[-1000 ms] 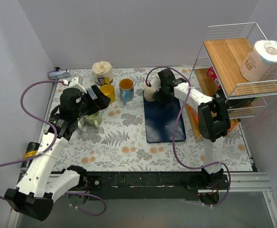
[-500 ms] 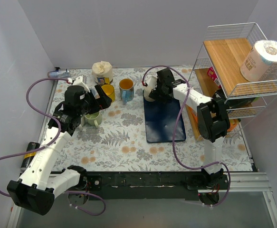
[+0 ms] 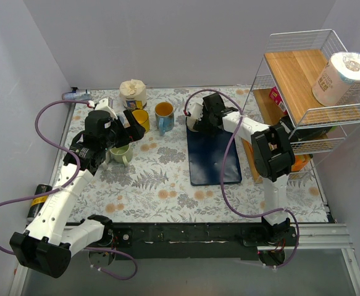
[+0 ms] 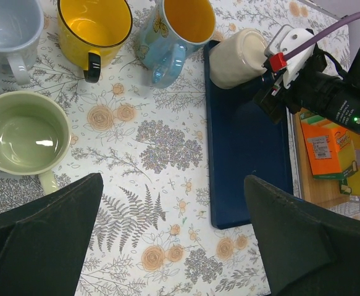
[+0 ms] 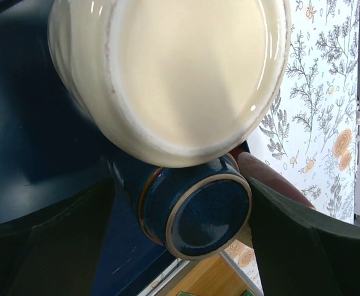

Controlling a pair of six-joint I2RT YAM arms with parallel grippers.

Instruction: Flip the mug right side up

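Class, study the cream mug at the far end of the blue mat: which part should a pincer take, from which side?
Take the cream mug across its round wall, near the flat base. It is tipped, base turned toward the right pincer, so come from that base side, one finger on each flank. No handle shows clearly, so do not count on one.

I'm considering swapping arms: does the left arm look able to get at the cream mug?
Doubtful: the right gripper crowds the cream mug, and the blue mug blocks the left gripper.
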